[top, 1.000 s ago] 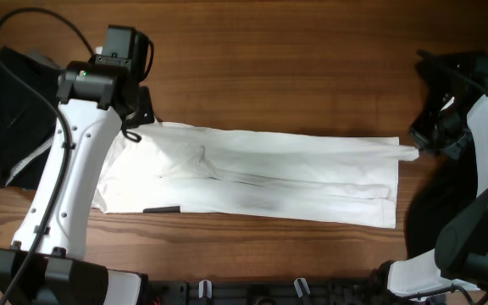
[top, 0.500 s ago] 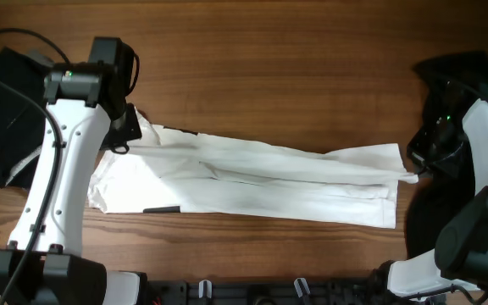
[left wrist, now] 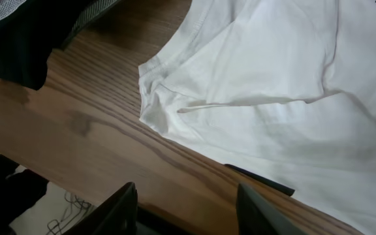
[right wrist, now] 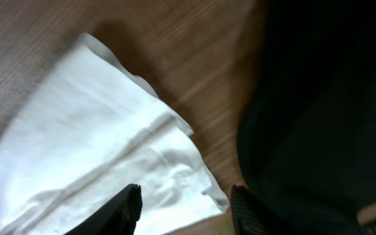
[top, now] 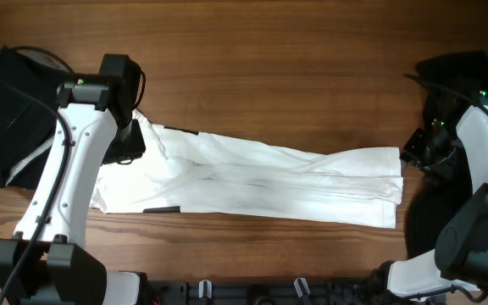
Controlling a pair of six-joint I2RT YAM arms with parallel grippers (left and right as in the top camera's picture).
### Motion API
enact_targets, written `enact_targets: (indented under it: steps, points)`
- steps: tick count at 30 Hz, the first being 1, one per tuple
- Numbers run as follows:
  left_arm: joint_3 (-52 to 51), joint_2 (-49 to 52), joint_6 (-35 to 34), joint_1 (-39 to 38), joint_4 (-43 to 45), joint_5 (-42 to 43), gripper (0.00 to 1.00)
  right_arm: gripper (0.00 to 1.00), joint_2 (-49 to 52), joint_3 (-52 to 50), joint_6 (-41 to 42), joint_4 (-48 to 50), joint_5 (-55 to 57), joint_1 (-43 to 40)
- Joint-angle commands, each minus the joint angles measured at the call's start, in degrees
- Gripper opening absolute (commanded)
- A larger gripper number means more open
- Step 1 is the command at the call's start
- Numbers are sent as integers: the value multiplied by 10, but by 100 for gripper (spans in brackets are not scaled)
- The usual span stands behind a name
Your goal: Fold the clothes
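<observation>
The white T-shirt lies flat on the table as a long folded band running left to right, its small dark label near the front left. My left gripper hovers over the shirt's left end. In the left wrist view it is open over bare wood, with the shirt just beyond its fingers. My right gripper is at the shirt's right end. In the right wrist view it stands open above the shirt's corner, gripping nothing.
A black and grey garment is heaped at the left table edge, also seen in the left wrist view. More black cloth lies at the right edge under the right arm. Bare wood stretches behind the shirt.
Both grippers have opened and let go of the shirt's back edge. That edge, held taut before, now lies slack on the folded band.
</observation>
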Motion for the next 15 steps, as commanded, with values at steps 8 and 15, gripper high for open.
enact_targets:
  steps: [8,15]
  points:
    - [-25,6,-1,4,153,50,55,54,-80,6,-132,128,-336,-1]
    - [-136,13,37,31,385,48,47,49,-79,-2,-93,128,-288,4]
